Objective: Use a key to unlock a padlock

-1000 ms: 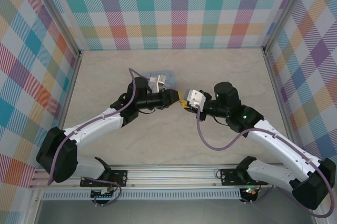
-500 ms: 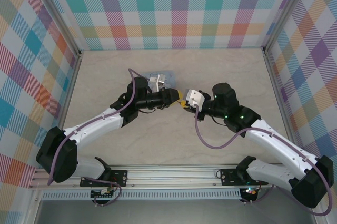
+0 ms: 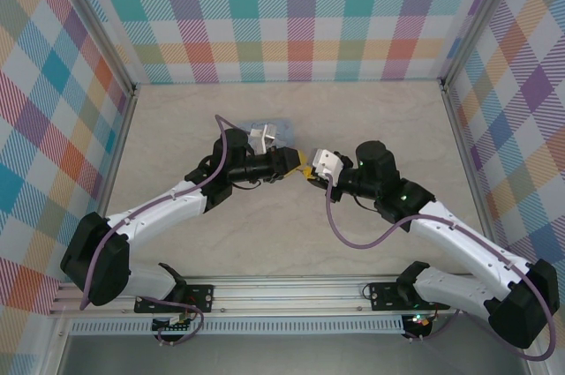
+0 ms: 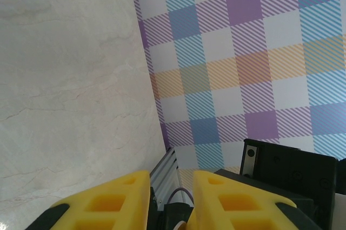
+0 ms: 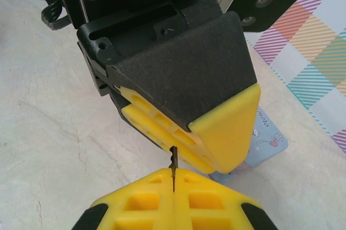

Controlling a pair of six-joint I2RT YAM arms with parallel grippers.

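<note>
In the right wrist view my right gripper (image 5: 174,178) is shut on the key (image 5: 173,161), a slim dark blade standing up out of its yellow pads. The key's tip touches the underside of a yellow finger (image 5: 227,127) of the left gripper. From above, the left gripper (image 3: 298,161) and right gripper (image 3: 309,174) meet tip to tip at the table's middle. In the left wrist view the left gripper (image 4: 172,178) has a gap between its fingers; what sits deeper in that gap is hidden. The padlock is hidden.
A pale blue cartoon tin (image 5: 267,135) lies flat on the table just behind the left gripper, and from above the tin (image 3: 281,125) shows beside the left wrist. Checked walls enclose the pale table (image 3: 265,243) on three sides.
The right gripper has crept a little to the left, closer to the left gripper. The left arm has held still.
</note>
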